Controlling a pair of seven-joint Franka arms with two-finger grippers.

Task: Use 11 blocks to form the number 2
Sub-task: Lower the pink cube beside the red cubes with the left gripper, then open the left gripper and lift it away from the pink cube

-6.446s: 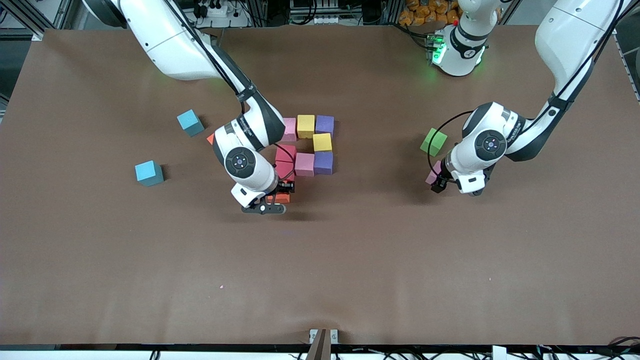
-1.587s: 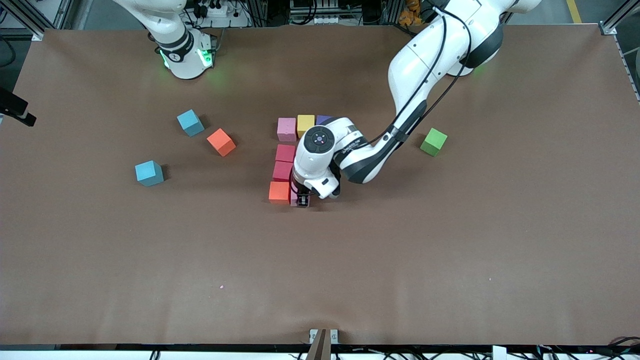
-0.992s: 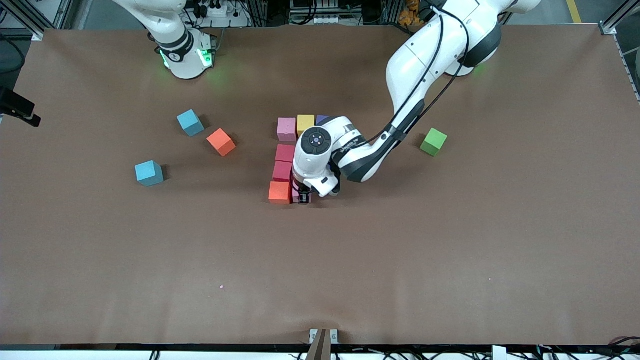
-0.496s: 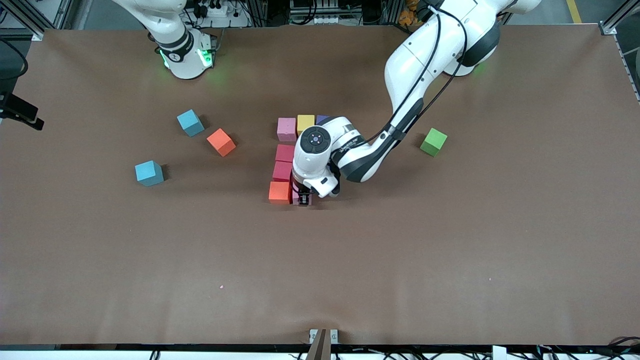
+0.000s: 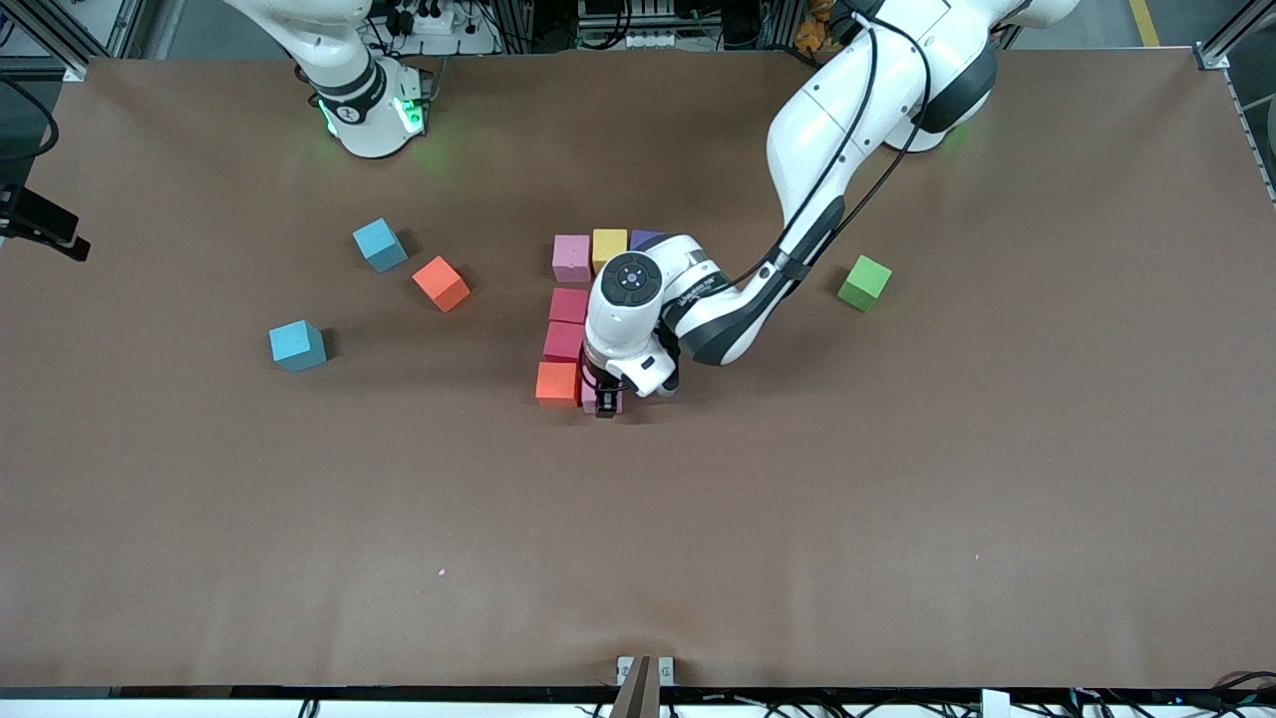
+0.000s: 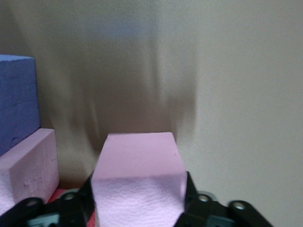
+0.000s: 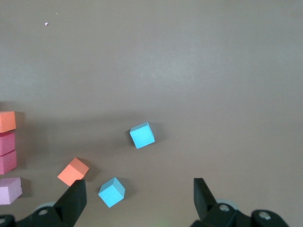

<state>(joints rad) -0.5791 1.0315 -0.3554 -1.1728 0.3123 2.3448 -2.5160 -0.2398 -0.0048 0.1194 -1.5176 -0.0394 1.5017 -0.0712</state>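
Fingers of the left gripper (image 5: 605, 403) flank the small matte pink foam cube (image 6: 138, 182) on the bench (image 5: 797, 519), beside the orange cube (image 5: 556, 383); grip state unclear. Right gripper (image 7: 138, 208) waits aloft, fingers apart.

matte foam pink block (image 6: 138, 187), matte table (image 5: 897, 499)

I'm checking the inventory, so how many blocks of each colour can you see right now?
pink blocks: 3
red blocks: 2
orange blocks: 2
purple blocks: 2
yellow blocks: 1
green blocks: 1
light blue blocks: 2
Total: 13
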